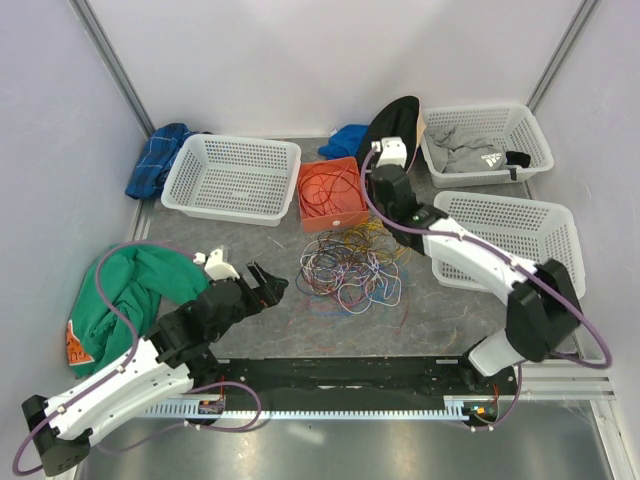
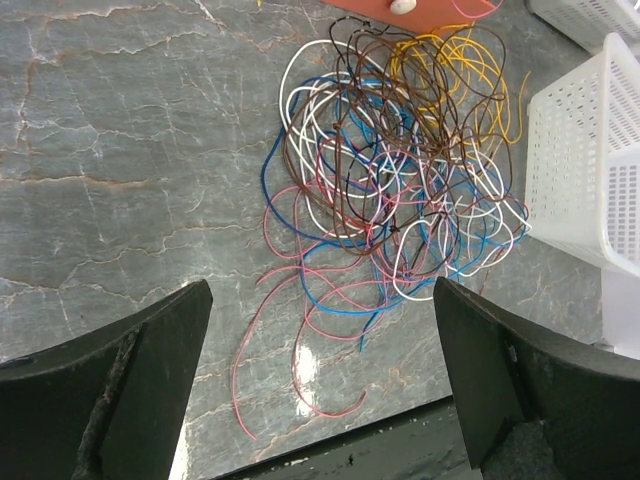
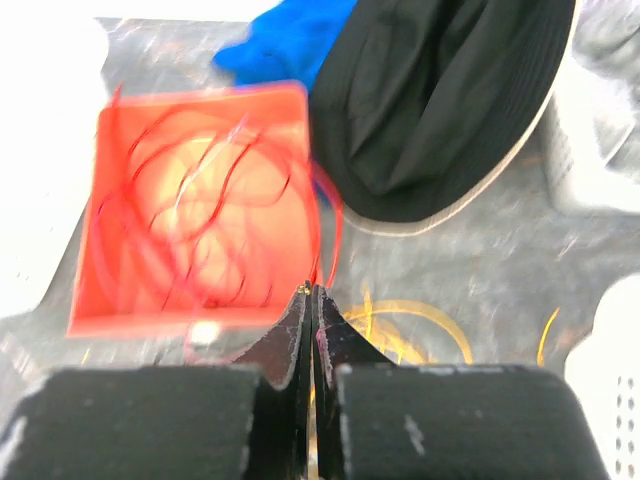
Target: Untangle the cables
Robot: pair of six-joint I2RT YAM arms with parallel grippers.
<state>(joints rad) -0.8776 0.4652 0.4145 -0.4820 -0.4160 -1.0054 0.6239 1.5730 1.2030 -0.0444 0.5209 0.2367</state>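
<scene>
Right claw [image 3: 312,300] is shut by a tray [image 3: 118,290] of red cables [image 3: 215,165]; ahead of the gaping, empty left claw [image 2: 320,300] a tangle [image 2: 400,180] is left.

Right wrist view blurred — whether the right pincer [image 3: 312,293] grips a red cable [image 3: 339,228] is unclear.

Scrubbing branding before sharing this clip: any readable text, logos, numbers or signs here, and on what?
Nothing reads clearly in any view.
On the grey garment in the white perforated plastic basket at the far right: white print, logo-like, too small to read.
On the green cloth: orange patch with dark marks, too small to read.
Both wrist views: no text.
</scene>
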